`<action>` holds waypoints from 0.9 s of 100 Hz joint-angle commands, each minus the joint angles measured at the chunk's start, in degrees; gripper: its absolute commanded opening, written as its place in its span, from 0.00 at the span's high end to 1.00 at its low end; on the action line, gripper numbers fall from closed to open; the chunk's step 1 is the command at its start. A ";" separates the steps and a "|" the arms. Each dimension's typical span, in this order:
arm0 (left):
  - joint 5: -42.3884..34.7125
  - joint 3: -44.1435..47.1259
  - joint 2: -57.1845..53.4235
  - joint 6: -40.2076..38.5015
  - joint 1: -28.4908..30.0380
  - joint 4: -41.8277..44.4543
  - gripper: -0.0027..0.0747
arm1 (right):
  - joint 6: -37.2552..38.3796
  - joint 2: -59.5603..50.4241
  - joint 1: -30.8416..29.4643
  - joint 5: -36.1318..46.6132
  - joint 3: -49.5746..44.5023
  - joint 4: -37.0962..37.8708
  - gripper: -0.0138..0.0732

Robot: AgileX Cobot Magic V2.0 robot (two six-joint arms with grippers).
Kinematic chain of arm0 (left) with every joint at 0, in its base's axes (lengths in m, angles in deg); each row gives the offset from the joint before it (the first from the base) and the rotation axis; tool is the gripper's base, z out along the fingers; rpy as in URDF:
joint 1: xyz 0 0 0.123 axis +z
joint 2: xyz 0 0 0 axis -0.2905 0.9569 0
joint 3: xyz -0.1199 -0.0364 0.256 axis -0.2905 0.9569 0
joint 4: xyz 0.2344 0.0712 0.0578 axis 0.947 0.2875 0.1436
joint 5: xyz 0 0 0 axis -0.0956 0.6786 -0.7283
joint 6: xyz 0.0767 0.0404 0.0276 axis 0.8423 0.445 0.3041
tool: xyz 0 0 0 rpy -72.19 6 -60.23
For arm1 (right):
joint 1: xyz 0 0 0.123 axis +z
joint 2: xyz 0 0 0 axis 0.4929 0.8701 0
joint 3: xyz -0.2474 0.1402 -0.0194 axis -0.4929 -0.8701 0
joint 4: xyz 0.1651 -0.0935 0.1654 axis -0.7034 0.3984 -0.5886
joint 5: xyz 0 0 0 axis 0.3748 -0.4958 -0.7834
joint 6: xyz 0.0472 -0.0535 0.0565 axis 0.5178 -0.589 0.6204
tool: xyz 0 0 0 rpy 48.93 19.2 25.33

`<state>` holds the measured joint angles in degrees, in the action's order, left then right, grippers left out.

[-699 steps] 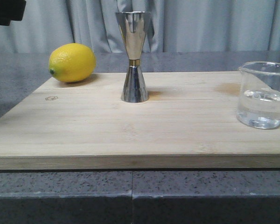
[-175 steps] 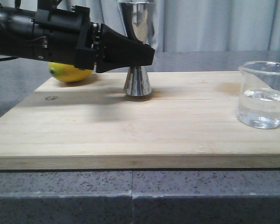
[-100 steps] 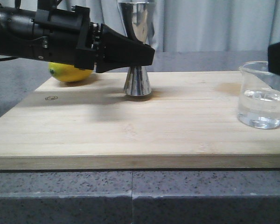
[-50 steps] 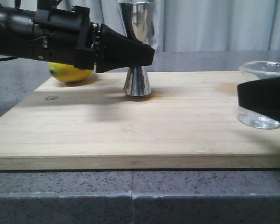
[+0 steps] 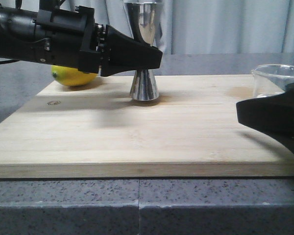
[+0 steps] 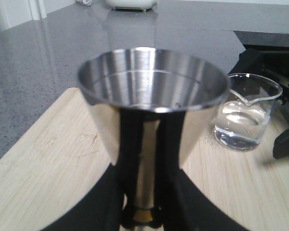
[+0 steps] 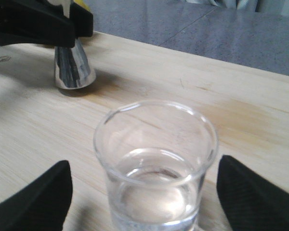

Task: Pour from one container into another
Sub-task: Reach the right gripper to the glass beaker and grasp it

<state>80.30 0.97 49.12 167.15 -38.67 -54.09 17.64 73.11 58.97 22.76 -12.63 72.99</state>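
**Q.** Which step of the pour was in hand?

**A.** The grasp of the source vessel. The left gripper [image 5: 148, 58] was at the jigger [image 5: 143, 54], its fingers [image 6: 176, 159] pinching the narrow waist by the gold band, as the left wrist view showed. The jigger was held upright, mouth up, a little above the wooden board [image 5: 137, 132], just beside the lemon [image 5: 74, 77]. The beaker [image 7: 156, 163] stood upright near the board's right edge, well apart from the jigger, with clear liquid in its lower part.

**Q.** And the right arm?

**A.** The right gripper [image 7: 144, 192] had its fingers [image 7: 36, 195] spread wide, one to each side of the beaker. In the right wrist view a gap showed between each finger and the glass, so nothing was held. In the front view the dark finger [image 5: 274, 117] hid the lower half of the beaker, leaving the rim and upper wall in sight.

**Q.** What did the next move call for?

**A.** By judgement, the fingers would have to close evenly on the beaker wall, low enough to leave the rim free. The glass is smooth and probably slippery, so a firm, centred hold matters. Then would come a lift clear of the board, a carry across to the jigger, and a slow tilt with the pouring lip over the steel cup. That cup is narrow, so liquid could easily miss it. The left hold should keep the jigger from tipping.
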 commanded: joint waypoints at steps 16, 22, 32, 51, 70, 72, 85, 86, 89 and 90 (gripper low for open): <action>6.12 -1.59 -2.62 -0.08 -0.54 -4.63 0.96 | -0.13 3.18 -0.03 8.26 1.29 -0.09 0.26; 6.12 -1.59 -2.62 -0.08 -0.54 -4.63 0.96 | -0.13 3.90 -0.03 9.10 1.29 -0.09 0.26; 6.12 -1.59 -2.62 -0.08 -0.54 -4.63 0.96 | -0.13 4.76 -0.03 9.73 1.29 -0.22 0.26; 6.12 -1.59 -2.62 -0.08 -0.54 -4.63 0.96 | -0.13 4.76 -0.03 10.15 1.29 -0.62 0.30; 6.12 -1.59 -2.62 -0.08 -0.54 -4.63 0.96 | -0.13 4.76 -0.03 10.15 1.29 -0.62 0.47; 6.12 -1.59 -2.62 -0.08 -0.54 -4.63 0.96 | -0.13 4.76 -0.03 10.15 1.29 -0.62 0.48; 6.12 -1.59 -2.62 -0.08 -0.54 -4.63 0.96 | -0.13 4.76 -0.03 10.15 1.29 -0.62 0.52; 6.12 -1.59 -2.62 -0.08 -0.54 -4.63 0.96 | -0.13 4.76 -0.03 10.15 1.29 -0.62 0.52; 6.12 -1.59 -2.62 -0.08 -0.54 -4.63 0.96 | -0.13 4.76 -0.03 10.15 1.29 -0.62 0.52; 6.12 -1.59 -2.62 -0.08 -0.54 -4.63 0.96 | -0.13 4.76 -0.03 10.15 1.29 -0.62 0.52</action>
<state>80.30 0.97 49.12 167.25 -38.67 -54.09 17.64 78.42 58.97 27.87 -12.63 72.40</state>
